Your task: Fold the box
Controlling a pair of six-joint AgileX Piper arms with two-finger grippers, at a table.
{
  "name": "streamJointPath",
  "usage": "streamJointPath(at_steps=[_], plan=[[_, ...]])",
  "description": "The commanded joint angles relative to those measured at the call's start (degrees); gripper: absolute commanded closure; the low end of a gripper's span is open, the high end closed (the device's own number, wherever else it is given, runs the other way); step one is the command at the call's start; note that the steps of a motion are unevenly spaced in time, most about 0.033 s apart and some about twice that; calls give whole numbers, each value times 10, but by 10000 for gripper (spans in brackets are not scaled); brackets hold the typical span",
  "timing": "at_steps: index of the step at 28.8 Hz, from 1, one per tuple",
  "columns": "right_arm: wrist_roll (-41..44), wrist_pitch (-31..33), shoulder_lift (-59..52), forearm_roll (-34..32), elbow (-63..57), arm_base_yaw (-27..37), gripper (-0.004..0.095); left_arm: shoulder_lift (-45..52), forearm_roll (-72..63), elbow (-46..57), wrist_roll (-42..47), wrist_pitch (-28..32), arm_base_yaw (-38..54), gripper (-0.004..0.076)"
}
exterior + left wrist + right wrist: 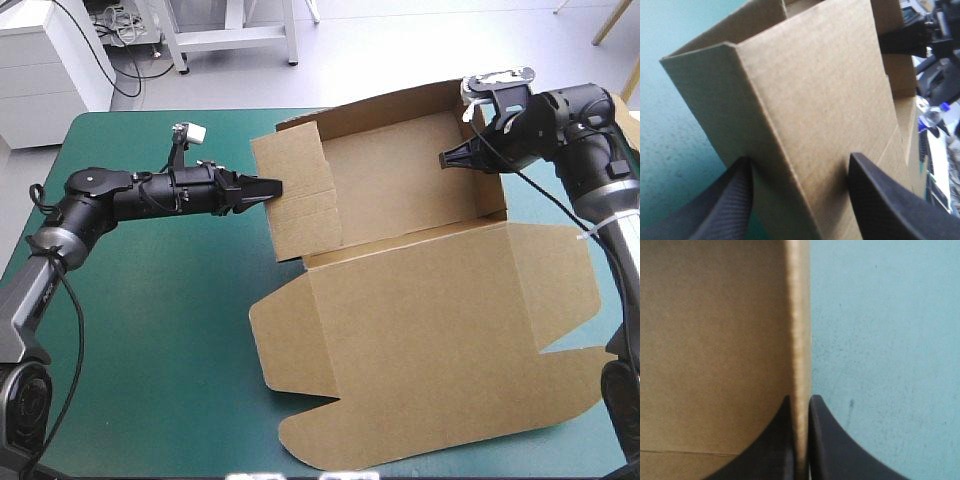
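The tabletop (150, 320) wears its teal-green cover, and both arms reach in over it from either side.

The left hand (799, 159) is spread wide. Its black fingers (725, 210) stand apart on either side of a brown corner of board, and neither is clearly pressing on it. From above, the tip of that hand sits right up against the left wall (300, 200) of the box (400, 170), about halfway along it.

The right hand (799, 399) is pinched almost closed on the box. Only the thin top edge of the right wall (488, 185) runs up between its fingers (770, 450), with brown board on one side and bare cover on the other.

Between the two hands, the box stands as an open tray on the far middle part of the tabletop, its walls raised. Its lid (430, 330) slopes down from the tray toward the near edge, with a side flap out at each end.
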State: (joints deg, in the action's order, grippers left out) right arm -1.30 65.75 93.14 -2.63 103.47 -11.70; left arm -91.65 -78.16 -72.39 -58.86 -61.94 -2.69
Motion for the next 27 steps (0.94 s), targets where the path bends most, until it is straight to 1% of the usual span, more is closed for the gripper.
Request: streamJointPath(at_steps=[1,6,13,19,24,25,26,27], plan=[[35,-71,-25,-32,17,-42,928,26,31,-38,66,26,-6,321],[74,-125,-25,-77,17,-97,928,26,113,-59,132,54,-15,321],[89,-139,-25,-87,17,-131,928,26,178,-66,208,122,-27,321],[83,-141,-25,-75,17,-131,928,26,189,-66,209,149,-28,321],[83,-144,-25,-72,17,-131,928,26,189,-66,207,150,-28,328],[83,-145,-25,-68,17,-131,928,26,189,-66,207,150,-28,349],[83,-147,-25,-67,17,-131,928,26,189,-66,205,155,-28,459],[83,-147,-25,-67,17,-131,928,26,189,-66,202,155,-28,521]])
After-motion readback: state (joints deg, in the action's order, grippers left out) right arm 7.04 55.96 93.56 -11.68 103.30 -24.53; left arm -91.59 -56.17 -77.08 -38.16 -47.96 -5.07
